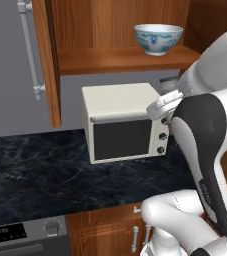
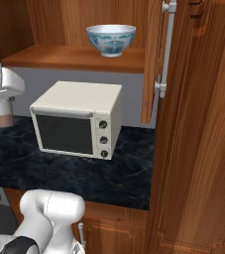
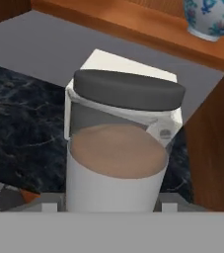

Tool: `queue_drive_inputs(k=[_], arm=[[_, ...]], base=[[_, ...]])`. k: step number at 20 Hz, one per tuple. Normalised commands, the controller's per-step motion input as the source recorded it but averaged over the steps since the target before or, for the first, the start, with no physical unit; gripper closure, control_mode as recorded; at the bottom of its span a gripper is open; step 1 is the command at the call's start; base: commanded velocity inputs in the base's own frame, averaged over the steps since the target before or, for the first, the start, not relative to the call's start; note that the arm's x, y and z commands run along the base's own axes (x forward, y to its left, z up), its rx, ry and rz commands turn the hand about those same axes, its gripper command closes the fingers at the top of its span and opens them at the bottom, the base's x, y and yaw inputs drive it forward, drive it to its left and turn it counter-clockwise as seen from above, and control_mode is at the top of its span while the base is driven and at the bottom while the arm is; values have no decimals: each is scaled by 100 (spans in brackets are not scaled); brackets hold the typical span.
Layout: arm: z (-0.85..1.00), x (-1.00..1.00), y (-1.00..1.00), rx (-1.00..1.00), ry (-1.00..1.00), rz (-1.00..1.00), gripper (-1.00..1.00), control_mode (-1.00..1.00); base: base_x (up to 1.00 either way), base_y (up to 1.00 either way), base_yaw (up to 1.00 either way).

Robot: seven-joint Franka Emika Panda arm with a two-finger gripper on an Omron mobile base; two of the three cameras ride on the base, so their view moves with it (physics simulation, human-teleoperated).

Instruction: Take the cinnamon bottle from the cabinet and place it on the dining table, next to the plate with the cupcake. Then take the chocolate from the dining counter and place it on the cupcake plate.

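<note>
claw [image 3: 114,207] clamped on cinnamon bottle [image 3: 117,148], held above dark counter [image 3: 19,123]; toaster oven [image 1: 124,121] behind

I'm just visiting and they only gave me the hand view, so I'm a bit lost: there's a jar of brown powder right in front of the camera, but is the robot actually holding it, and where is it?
Observer: Yes. In the right base view the cinnamon bottle hangs from the gripper above the dark counter, clear of the surface.
Visitor: What's the white box behind it?
Observer: A toaster oven with three knobs down its front, standing on the counter.
Visitor: And that blue and white thing at the top?
Observer: A bowl, alone on the open cabinet shelf above the oven.
</note>
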Motion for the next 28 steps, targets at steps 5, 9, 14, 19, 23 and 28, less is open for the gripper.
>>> queue_drive_inputs(k=[5,9,14,19,23,28], arm=[[3,-1,-6,4,-3,2,100,100],[0,0,0,0,0,0,100,100],[0,0,0,0,0,0,100,100],[0,0,0,0,0,0,100,100],[0,0,0,0,0,0,100,100],[0,0,0,0,0,0,100,100]], base=[[-10,-12,19],[-56,0,32],[-80,7,49],[-36,4,74],[-10,1,92],[0,3,93]])
